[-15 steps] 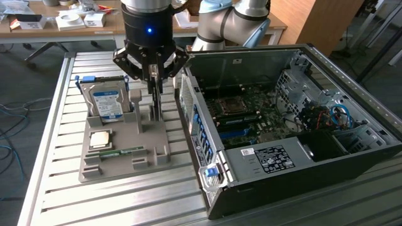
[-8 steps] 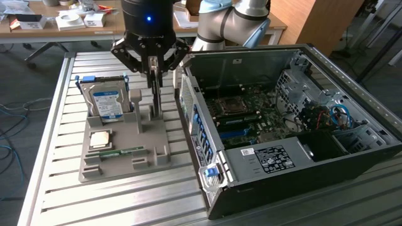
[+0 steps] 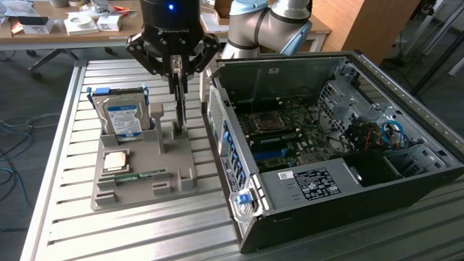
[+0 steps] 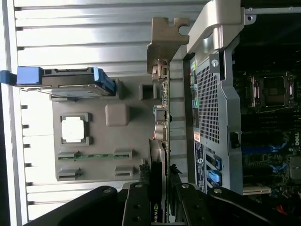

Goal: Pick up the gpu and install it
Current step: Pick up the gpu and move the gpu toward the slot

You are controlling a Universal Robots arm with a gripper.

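The gpu [image 3: 179, 106] stands on edge over the grey parts holder [image 3: 145, 190], a thin dark card seen edge-on. In the wrist view the gpu [image 4: 160, 141] runs away from the camera and ends in its pale metal bracket [image 4: 165, 40]. My gripper [image 3: 178, 76] comes down from above and is shut on the card's upper edge. In the wrist view the gripper [image 4: 159, 183] has a black finger on each side of the card. The card's lower edge sits at the holder's slot; whether it has lifted clear is not visible.
The open computer case [image 3: 326, 141] lies just to the exterior view's right of the holder, motherboard [image 3: 283, 130] exposed. The holder also carries a hard drive [image 3: 121, 117] in a blue frame, a processor [image 3: 116, 161] and a green memory stick [image 3: 141, 176]. The slatted metal table [image 3: 145, 234] ends at the left.
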